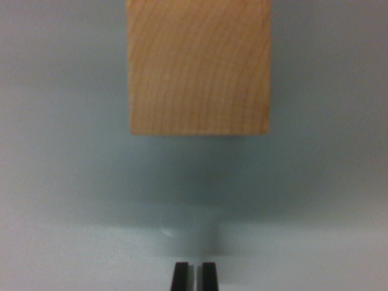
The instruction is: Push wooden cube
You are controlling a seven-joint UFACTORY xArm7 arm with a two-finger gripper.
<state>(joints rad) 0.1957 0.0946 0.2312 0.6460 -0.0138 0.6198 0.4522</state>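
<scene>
Wrist view shows the gripper (194, 276) at the bottom edge, only the two black fingertips (180, 276) visible, standing side by side with a thin sliver of pale surface between them, so the jaws are drawn nearly together and hold nothing. Beyond them lies a smooth grey-white table (66, 200), darkened by a soft shadow in the middle. Further out, at the top centre, sits the wooden cube (199, 63), well apart from the fingertips and in line with them. Its facing side is light tan-orange wood with fine curved grain lines arcing across it; the lower edge is straight, the corners slightly rounded, and the top runs out of frame
</scene>
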